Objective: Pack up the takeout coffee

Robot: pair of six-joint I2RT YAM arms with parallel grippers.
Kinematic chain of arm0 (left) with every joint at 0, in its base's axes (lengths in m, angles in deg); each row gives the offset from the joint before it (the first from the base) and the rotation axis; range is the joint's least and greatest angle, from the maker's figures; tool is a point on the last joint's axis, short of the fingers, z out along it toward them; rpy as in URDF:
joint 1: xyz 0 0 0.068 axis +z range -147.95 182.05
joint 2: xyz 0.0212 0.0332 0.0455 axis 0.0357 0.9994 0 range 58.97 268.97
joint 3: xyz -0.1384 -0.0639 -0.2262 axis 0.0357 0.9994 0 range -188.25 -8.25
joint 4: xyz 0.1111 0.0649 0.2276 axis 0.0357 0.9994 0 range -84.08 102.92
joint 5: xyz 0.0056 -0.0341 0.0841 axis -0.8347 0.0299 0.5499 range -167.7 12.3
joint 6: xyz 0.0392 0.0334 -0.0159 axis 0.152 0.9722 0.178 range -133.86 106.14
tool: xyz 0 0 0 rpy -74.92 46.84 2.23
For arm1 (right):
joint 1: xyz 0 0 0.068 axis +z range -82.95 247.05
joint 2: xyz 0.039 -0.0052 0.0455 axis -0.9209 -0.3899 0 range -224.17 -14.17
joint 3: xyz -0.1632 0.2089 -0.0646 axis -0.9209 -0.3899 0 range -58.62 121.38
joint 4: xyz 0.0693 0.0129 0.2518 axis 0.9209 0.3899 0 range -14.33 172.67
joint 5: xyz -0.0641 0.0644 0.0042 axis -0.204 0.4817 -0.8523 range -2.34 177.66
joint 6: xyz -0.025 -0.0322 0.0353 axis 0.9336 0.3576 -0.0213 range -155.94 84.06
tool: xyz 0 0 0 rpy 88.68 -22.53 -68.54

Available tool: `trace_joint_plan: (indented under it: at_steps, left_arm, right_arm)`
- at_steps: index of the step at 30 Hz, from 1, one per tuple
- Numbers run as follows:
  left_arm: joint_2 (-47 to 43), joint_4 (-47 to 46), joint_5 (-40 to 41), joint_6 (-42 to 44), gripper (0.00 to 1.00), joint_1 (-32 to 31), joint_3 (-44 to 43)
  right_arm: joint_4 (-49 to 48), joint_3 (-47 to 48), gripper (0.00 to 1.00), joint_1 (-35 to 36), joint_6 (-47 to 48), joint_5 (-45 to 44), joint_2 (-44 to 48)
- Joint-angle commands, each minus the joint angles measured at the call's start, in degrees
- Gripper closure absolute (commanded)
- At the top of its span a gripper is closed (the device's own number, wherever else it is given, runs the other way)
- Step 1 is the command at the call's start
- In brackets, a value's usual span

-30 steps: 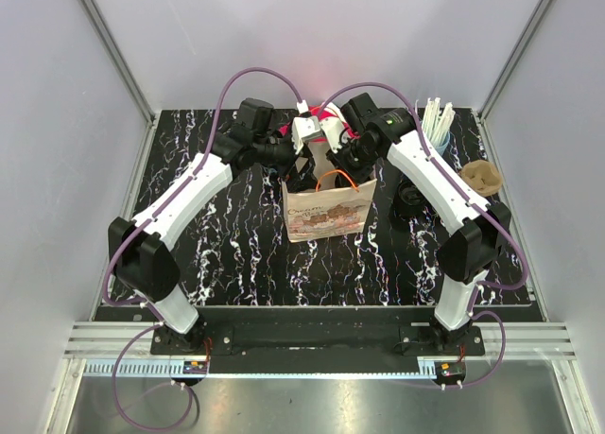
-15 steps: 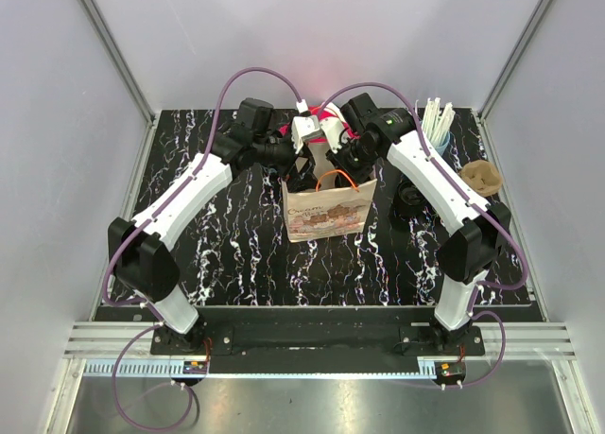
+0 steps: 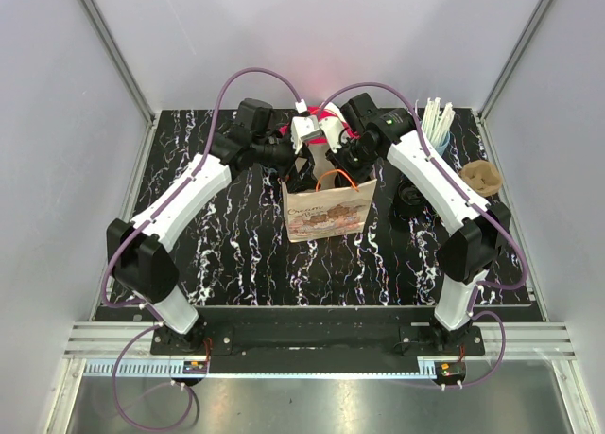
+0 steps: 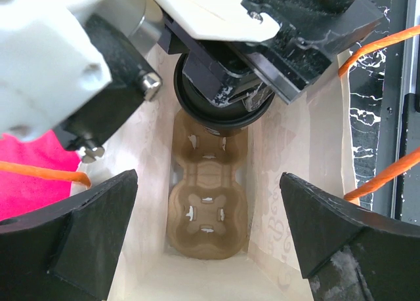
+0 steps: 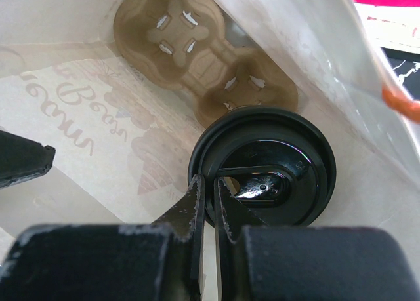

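A printed paper bag (image 3: pixel 326 212) with orange handles stands upright mid-table. A brown cardboard cup carrier (image 4: pixel 207 202) lies on its bottom and also shows in the right wrist view (image 5: pixel 190 58). My right gripper (image 5: pixel 209 202) is shut on the rim of a coffee cup's black lid (image 5: pixel 275 176) and holds the cup inside the bag, over the carrier's far pocket. The cup (image 4: pixel 223 111) hangs under that gripper (image 3: pixel 331 167). My left gripper (image 4: pixel 207 242) is open at the bag's mouth (image 3: pixel 295 174), one finger against each side wall.
A holder of white straws (image 3: pixel 435 122) stands at the back right. A brown cardboard piece (image 3: pixel 482 177) lies near the right edge. Another black cup (image 3: pixel 408 202) sits right of the bag. A pink object (image 3: pixel 331 120) lies behind the bag.
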State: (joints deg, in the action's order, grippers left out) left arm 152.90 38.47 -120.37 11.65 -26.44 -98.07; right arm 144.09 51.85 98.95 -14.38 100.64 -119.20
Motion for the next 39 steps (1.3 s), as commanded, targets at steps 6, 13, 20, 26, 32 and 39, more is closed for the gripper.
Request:
trace_joint_plan:
  at_steps: [6, 13, 20, 26, 32, 39]
  left_arm:
    - [-2.8, -2.8, -1.0, -0.6, 0.01, 0.3, -0.1]
    - [-2.6, -3.1, -0.4, -1.2, 0.01, 0.3, -0.6]
    - [-2.5, -3.5, -0.3, -1.5, 0.01, 0.3, 0.0]
    - [-2.4, -3.7, -0.4, -1.9, 0.01, 0.3, 0.1]
    - [-2.3, -3.8, -0.5, -2.1, 0.01, 0.3, 0.0]
    - [-2.2, -4.1, -0.5, -2.4, 0.01, 0.4, -0.1]
  right_arm:
    - [-0.9, -0.3, 1.00, 0.7, 1.0, 0.2, 0.2]
    - [-0.9, -0.8, 1.00, 0.8, 1.6, 0.2, 0.2]
    - [-4.3, -2.8, 1.00, 0.7, 2.7, -0.4, 1.6]
    - [-6.2, -4.0, 1.00, 0.7, 3.2, 0.4, 2.3]
    - [-8.0, -5.0, 1.00, 0.7, 3.5, 0.9, 3.3]
    - [-8.0, -5.2, 1.00, 0.7, 3.6, 0.7, 3.5]
